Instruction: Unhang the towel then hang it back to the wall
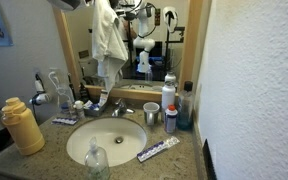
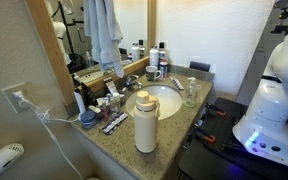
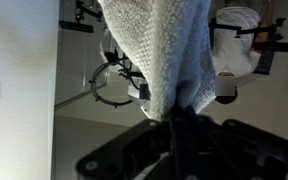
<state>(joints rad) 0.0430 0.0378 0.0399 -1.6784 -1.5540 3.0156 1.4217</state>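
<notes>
- The gripper (image 3: 179,120) is clenching the towel (image 3: 164,50), pinching a bunched fold between its fingers.
- The towel is hanging in long folds above the back edge of the counter (image 1: 189,160), in front of the mirror (image 1: 84,40), behind the sink (image 1: 102,140).
- A yellow bottle (image 1: 24,125) is standing near a front corner.

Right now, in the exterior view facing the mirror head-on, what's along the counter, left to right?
yellow bottle → sink → grey cup → tall white bottle → blue bottle → textured wall
</notes>
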